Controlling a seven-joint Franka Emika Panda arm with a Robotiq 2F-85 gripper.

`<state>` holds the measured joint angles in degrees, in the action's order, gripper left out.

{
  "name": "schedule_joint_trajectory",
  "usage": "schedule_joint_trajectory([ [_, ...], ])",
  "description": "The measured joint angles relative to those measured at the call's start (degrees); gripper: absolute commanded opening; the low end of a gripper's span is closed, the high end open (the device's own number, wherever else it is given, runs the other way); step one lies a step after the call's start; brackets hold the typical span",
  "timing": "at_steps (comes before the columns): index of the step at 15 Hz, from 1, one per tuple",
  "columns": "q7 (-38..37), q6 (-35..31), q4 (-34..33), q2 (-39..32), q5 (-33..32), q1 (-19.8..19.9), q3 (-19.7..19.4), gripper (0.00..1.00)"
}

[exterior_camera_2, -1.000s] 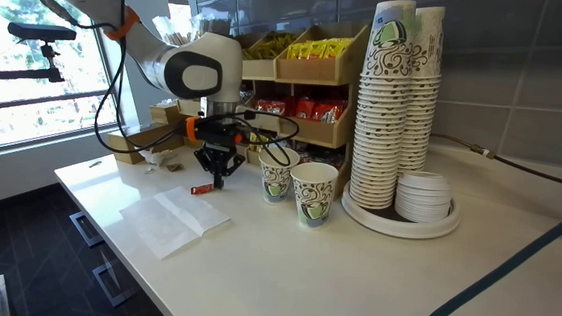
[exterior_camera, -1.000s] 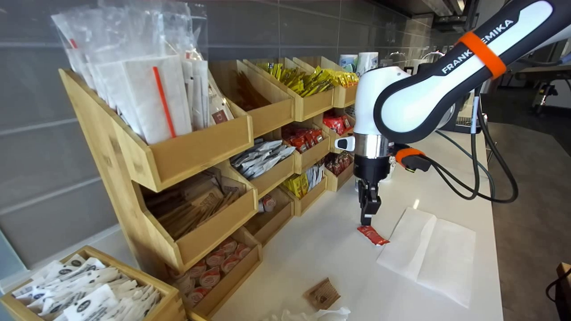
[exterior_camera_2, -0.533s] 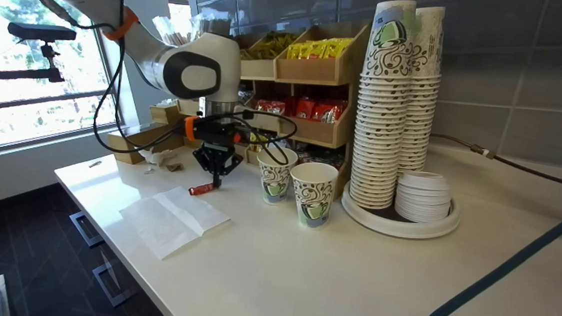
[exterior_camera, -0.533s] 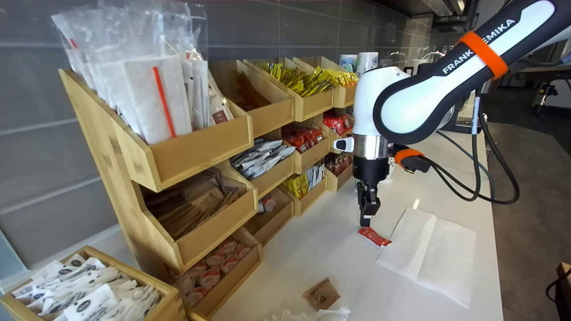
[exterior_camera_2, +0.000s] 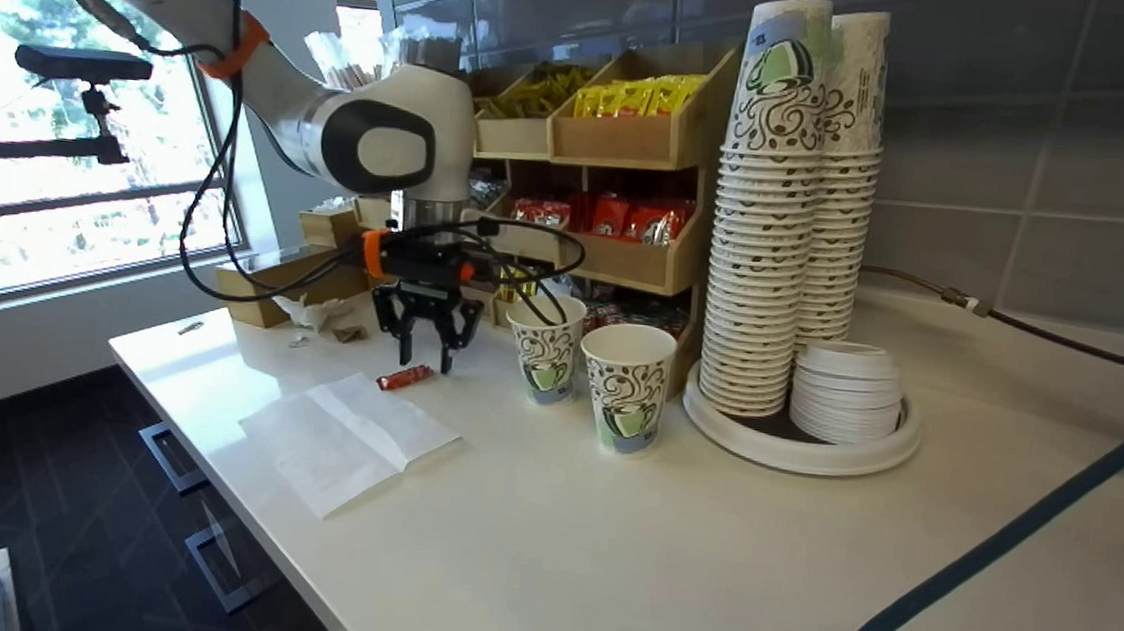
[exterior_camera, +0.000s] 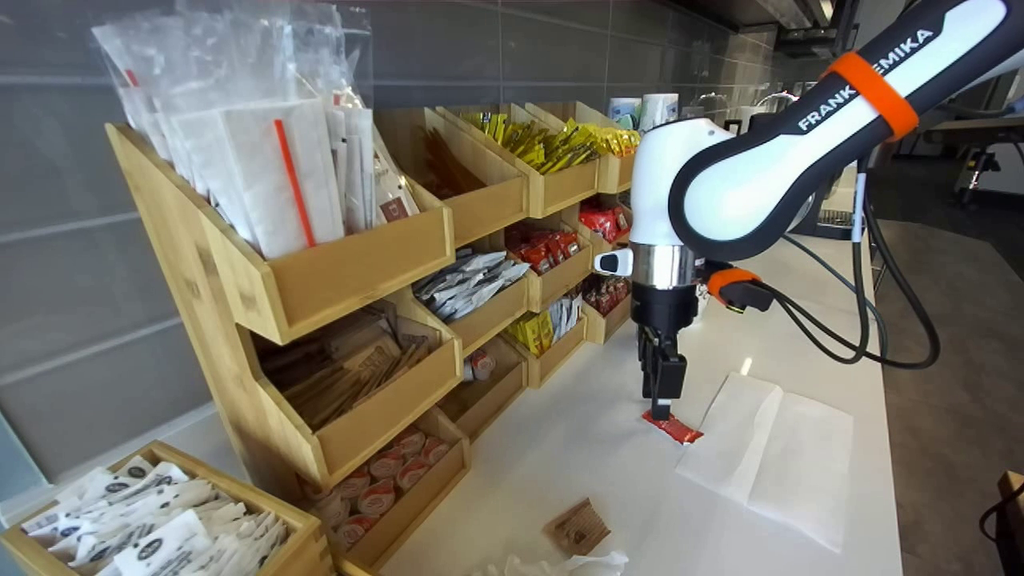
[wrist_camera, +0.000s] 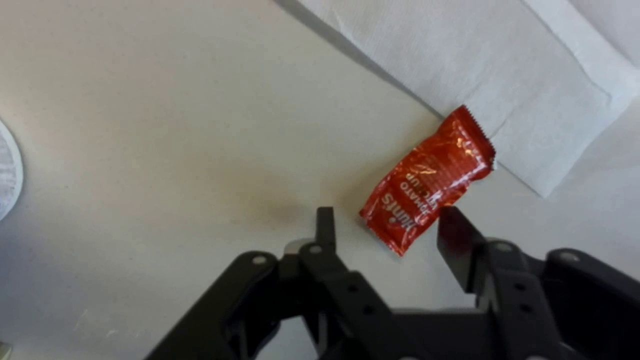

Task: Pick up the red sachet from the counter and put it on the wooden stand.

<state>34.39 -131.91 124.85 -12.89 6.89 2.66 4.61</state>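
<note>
On smooth counter [exterior_camera: 512,480], tiered wooden stand [exterior_camera: 364,272], glossy serrated-edged red sachet [wrist_camera: 420,185]; black hand [exterior_camera_2: 426,357] above it, spread.

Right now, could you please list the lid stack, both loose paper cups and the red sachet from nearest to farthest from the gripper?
In an exterior view:
1. Red sachet: just below the fingers.
2. Left loose cup: image-right of the gripper.
3. Right loose cup: farther right.
4. Lid stack: beyond both, on the tray.
</note>
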Motion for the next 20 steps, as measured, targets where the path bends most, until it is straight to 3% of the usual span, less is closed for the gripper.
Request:
schedule_joint_trajectory([
  [2,0.0,0.3,0.0,-0.1,-0.1,0.0,0.0,0.41],
  [8,0.0,1.2,0.0,-0.2,-0.2,-0.1,0.0,0.01],
  [20,0.0,1.9,0.0,2.3,-0.9,-1.6,0.2,0.0],
])
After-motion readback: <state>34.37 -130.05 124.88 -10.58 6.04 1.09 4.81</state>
